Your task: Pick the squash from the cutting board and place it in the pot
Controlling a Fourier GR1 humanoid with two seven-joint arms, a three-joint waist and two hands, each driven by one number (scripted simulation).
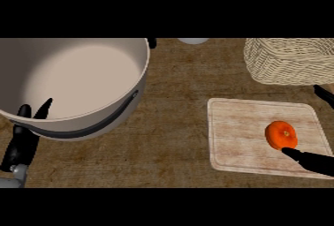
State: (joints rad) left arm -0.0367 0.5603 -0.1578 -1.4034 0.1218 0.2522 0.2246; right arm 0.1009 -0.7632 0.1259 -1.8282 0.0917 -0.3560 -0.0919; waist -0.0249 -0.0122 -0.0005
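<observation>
Near board middle, squash (282,135) unhemmed.

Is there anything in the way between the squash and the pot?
Nothing visible. Bare counter lies between the squash on the board and the pot; the basket sits off to the side.

Orange squash (282,134) on cutting board (241,132) — pot (72,79) well apart, left
</observation>
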